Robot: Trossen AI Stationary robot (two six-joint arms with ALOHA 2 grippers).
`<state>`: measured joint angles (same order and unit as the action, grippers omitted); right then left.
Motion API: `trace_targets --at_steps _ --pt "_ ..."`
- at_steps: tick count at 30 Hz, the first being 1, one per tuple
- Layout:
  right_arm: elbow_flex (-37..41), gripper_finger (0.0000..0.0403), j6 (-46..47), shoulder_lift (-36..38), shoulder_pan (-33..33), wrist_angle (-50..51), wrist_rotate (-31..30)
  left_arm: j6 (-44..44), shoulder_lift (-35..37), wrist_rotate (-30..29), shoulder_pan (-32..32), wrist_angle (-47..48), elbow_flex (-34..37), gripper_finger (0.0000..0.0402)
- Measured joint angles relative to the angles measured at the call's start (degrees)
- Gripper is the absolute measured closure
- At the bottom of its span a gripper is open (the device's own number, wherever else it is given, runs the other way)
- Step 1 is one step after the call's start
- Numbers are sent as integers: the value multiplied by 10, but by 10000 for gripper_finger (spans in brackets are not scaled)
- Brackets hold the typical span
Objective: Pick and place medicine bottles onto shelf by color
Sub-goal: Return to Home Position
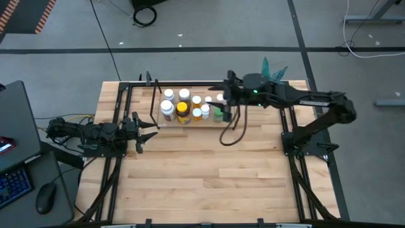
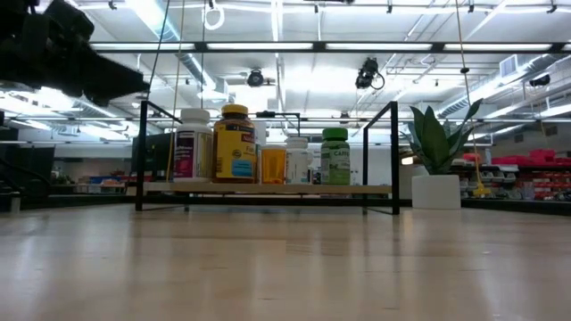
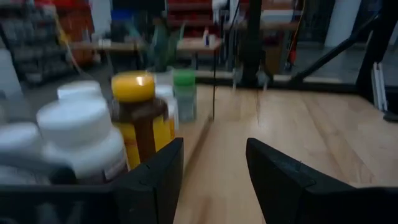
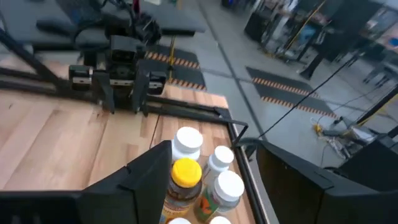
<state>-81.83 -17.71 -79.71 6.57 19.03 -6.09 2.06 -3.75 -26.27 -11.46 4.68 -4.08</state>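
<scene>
The shelf [image 1: 155, 101], a black rod frame with a wood base [image 2: 277, 188], stands at the table's far middle. Several medicine bottles stand upright on it: white ones [image 1: 169, 95], an amber one with a yellow cap [image 1: 182, 113] [image 2: 235, 143], a small orange one [image 2: 273, 165] and a green one [image 1: 218, 114] [image 2: 335, 156]. My right gripper [image 1: 223, 96] [image 4: 214, 180] hovers open above the shelf's right part, well clear of the bottle caps. My left gripper [image 1: 150, 134] [image 3: 214, 180] waits open and level just off the shelf's left end, with nothing between its fingers.
A potted plant [image 2: 437, 192] stands right of the shelf at the far right. A black cable loop [image 1: 231, 134] hangs from the right arm in front of the shelf. The near half of the wooden table [image 1: 209, 183] is bare. Black frame rails run along both sides.
</scene>
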Motion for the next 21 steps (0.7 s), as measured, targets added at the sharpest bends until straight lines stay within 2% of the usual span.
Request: trace_targets --at_steps 7,13,14,17,21 --pt "191 164 31 125 1 -137 -1 -10 0 0 0 -58 0 214" --pt "310 170 74 228 4 -181 1 -7 0 0 0 -85 0 218" --pt "326 171 84 246 4 -184 2 19 0 2 0 -101 0 218" --pt "380 174 114 298 3 -202 2 95 0 46 -1 -113 0 215" --pt "449 179 142 370 2 -220 15 78 0 184 -1 -116 0 215"
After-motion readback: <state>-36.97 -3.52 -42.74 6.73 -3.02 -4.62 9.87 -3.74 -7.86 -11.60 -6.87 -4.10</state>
